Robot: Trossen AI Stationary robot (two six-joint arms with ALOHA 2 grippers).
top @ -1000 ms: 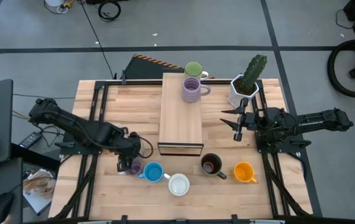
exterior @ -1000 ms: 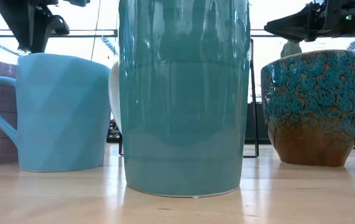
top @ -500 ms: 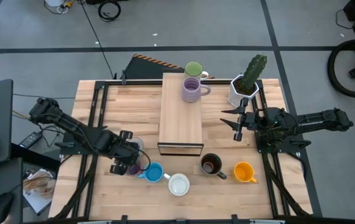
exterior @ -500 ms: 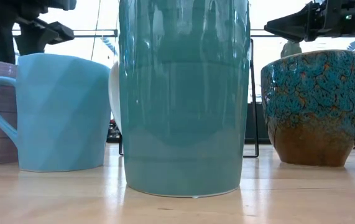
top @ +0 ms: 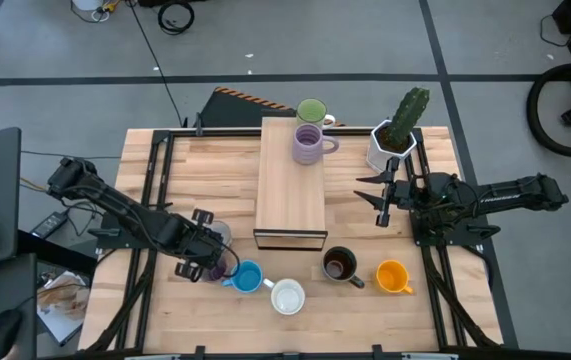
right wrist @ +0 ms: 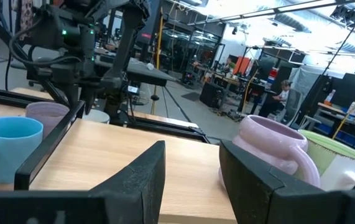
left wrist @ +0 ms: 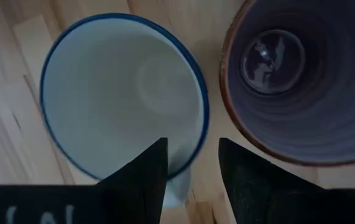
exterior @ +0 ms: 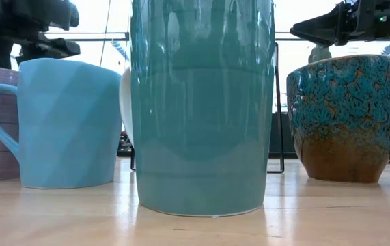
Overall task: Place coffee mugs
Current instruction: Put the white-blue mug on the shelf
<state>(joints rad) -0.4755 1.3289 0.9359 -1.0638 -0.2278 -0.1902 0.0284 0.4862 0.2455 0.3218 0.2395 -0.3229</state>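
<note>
At the table's near-left corner, the left gripper (top: pixel 203 262) hangs directly above two mugs standing rim to rim, its fingers (left wrist: pixel 141 177) parted and empty, one tip over the inside of the white mug (left wrist: pixel 122 96) with the blue rim, the other over the narrow gap that separates it from the lilac mug (left wrist: pixel 295 78). The white mug's wall lies right between the tips, so a straight descent looks likely to pinch that wall; both mugs stand upright, mouths up, and the left arm reaches in low from the table's left edge with its wrist turned downward. Just to the right along the near edge stand the blue mug (top: pixel 246 277), a second white mug (top: pixel 287 297), the dark brown mug (top: pixel 340 265) and the orange mug (top: pixel 393 276). In the centre, a wooden block (top: pixel 291 185) carries a second lilac mug (top: pixel 309 144) at its far end, with the green mug (top: pixel 312 110) just behind it. Farther right, the right gripper (top: pixel 385 197) waits level above the table beside a cactus pot (top: pixel 389 148), fingers apart and holding nothing, well away from the near row; the left arm is clearly the nearer to the mugs not yet placed.
</note>
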